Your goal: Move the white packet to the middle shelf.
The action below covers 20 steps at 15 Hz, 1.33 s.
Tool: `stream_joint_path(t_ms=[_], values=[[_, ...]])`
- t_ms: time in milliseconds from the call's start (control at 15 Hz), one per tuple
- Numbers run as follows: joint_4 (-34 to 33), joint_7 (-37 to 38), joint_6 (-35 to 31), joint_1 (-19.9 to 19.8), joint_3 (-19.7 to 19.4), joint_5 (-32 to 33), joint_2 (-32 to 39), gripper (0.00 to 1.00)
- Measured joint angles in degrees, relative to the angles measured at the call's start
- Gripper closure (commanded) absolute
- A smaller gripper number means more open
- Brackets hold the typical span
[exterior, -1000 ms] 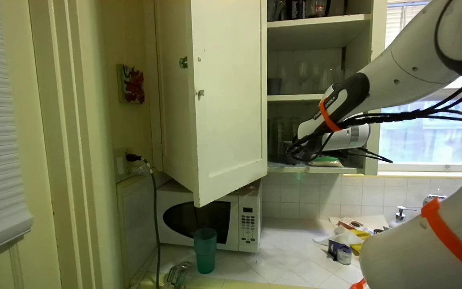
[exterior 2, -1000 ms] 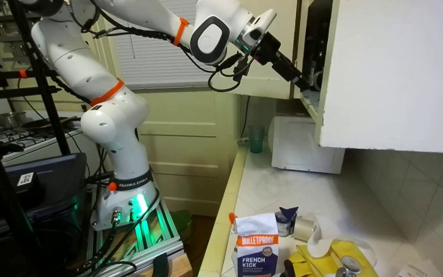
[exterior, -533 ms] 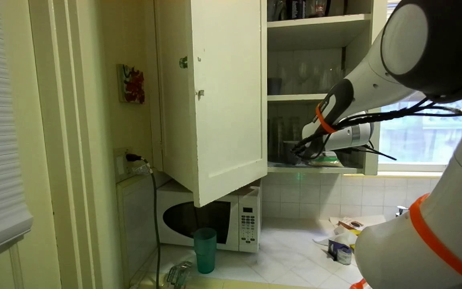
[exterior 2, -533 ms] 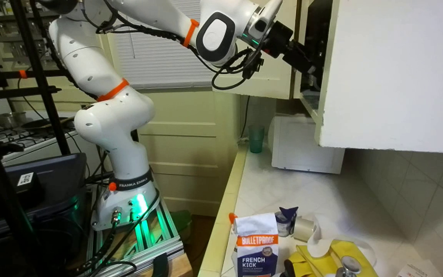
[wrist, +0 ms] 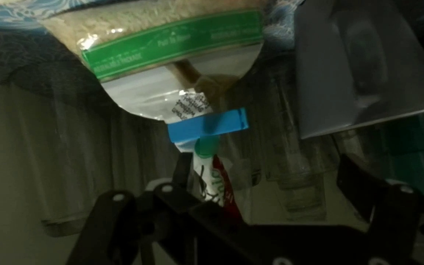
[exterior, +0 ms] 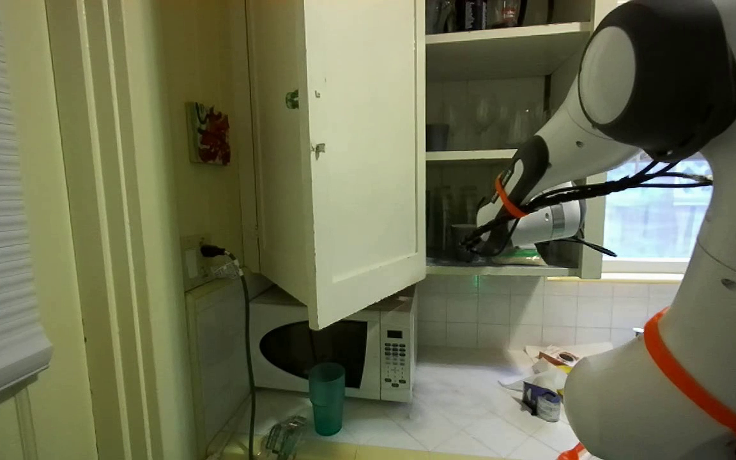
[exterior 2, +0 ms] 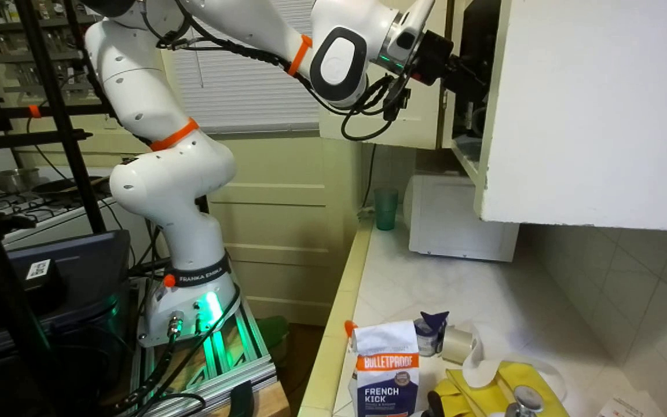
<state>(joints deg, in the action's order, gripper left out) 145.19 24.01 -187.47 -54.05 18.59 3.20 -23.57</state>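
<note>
The white packet (wrist: 142,92) has a green band, a clear window showing pale grains, and a blue clip (wrist: 208,125) at its folded end. In an exterior view its lower part (exterior: 521,257) shows on the bottom cabinet shelf, partly behind my arm. A white and red printed piece (wrist: 212,180) lies beyond the clip; I cannot tell whether it belongs to the packet. My gripper (wrist: 267,176) is open and empty inside the cabinet. The printed piece shows beside its left finger. The middle shelf (exterior: 470,155) is above, with glasses on it.
A grey handled vessel (wrist: 366,73) stands beside the packet, with clear glasses (wrist: 300,184) behind. The open cabinet door (exterior: 368,147) is beside the opening. A microwave (exterior: 336,351), a green cup (exterior: 327,399) and a coffee bag (exterior 2: 387,370) stand on the counter.
My arm has reached further forward. The gripper has risen a little and gone deeper into the cabinet, so its fingertips are now hidden in an exterior view. The packet looks unmoved.
</note>
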Motion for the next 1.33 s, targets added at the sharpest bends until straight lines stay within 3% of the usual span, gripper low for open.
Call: stream_joint_path(t_ms=[533, 1000, 1067, 1133, 1333], values=[[-1.68, 0.0, -0.42, -3.42, 2.13, 0.0, 0.76, 0.0], [-2.71, -0.13, -5.61, -6.01, 4.95, 0.0, 4.66, 0.0], [-2.81, -0.14, -5.98, -6.54, 5.32, 0.0, 4.89, 0.25], [-2.9, -0.14, -6.15, -7.02, 5.69, 0.0, 5.07, 0.25], [-3.24, -0.16, -6.17, -8.4, 6.89, -0.01, 5.52, 0.51]])
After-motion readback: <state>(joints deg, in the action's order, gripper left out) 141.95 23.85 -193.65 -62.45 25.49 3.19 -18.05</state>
